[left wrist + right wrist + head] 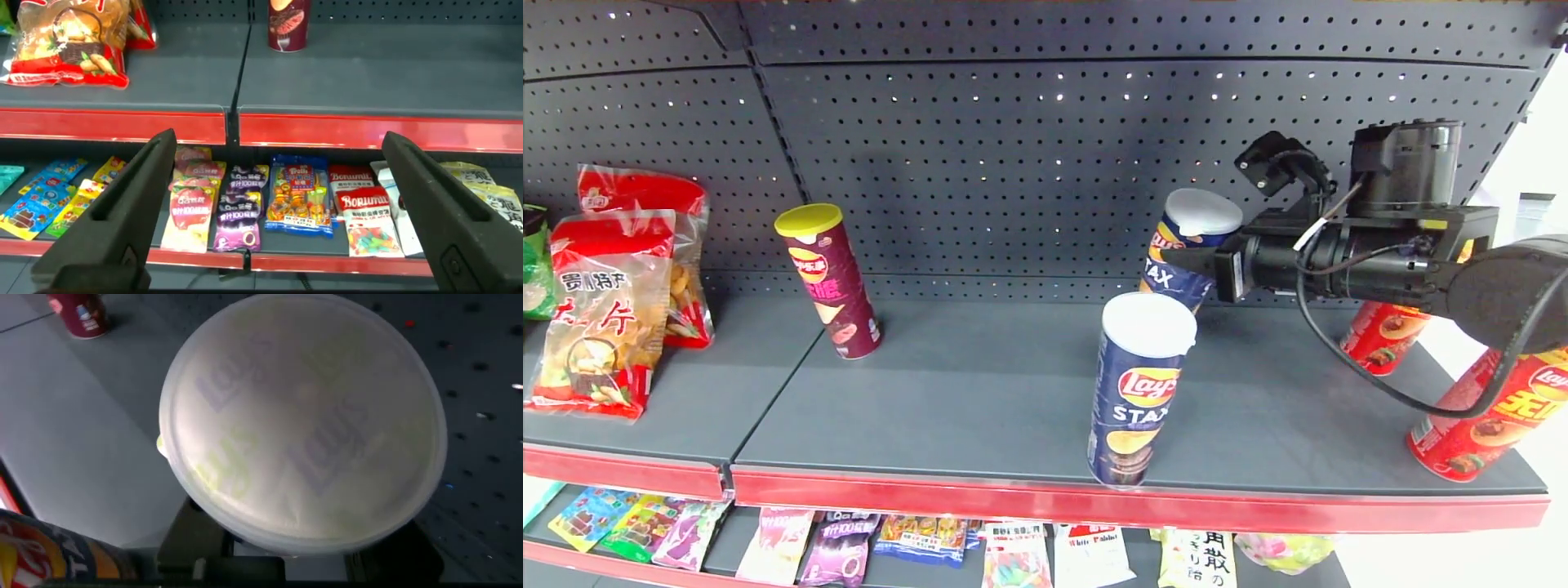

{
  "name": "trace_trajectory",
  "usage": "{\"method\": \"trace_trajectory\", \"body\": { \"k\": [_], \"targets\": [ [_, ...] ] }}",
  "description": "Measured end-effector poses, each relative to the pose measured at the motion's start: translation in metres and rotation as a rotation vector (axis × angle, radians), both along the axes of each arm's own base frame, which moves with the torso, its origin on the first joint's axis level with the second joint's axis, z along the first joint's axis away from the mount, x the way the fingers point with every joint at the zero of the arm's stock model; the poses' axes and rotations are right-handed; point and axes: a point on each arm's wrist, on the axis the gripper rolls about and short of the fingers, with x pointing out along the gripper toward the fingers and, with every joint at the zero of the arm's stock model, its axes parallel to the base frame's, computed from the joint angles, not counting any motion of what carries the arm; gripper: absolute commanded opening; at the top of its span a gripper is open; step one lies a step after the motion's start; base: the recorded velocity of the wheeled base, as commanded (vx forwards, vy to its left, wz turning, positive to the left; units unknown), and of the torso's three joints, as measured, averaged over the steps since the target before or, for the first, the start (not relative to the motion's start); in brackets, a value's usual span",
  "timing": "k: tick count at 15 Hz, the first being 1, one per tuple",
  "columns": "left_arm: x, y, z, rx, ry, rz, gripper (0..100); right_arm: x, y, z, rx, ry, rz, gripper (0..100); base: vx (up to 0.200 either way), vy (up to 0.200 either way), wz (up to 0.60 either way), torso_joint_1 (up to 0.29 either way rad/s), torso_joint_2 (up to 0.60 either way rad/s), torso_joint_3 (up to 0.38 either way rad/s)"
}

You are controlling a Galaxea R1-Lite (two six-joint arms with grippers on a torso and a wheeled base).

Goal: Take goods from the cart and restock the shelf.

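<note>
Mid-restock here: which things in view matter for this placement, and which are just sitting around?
In the job: blue can, tilted, held by right gripper; shelf it goes on.
Lying about: front blue can; purple can; red cans; snack bags; lower-shelf packets; left gripper, open.

The shelf was dark grey with a glossy red front edge. The back panel was the same dark grey, dotted all over with small holes. The near can was navy blue with a white lid and a red and yellow badge, and the far can matched it. To the left, the purple can had a yellow lid. The red cans at the right carried yellow lettering. The bags at the far left were clear with red bands.
</note>
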Motion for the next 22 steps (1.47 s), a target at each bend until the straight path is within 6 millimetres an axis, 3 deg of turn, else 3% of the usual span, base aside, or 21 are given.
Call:
{"method": "trace_trajectory", "body": {
  "k": [9,22],
  "targets": [
    [0.0,0.0,0.0,0.0,0.0,-0.001,100,0.021,0.015,-0.019,-0.021,0.051,0.018,0,0.0,0.0,0.0,0.0,0.0,0.0],
    [0.0,0.0,0.0,0.0,0.0,0.0,100,0.016,0.018,-0.027,-0.035,0.075,0.035,0,0.0,0.0,0.0,0.0,0.0,0.0]
  ]
}}
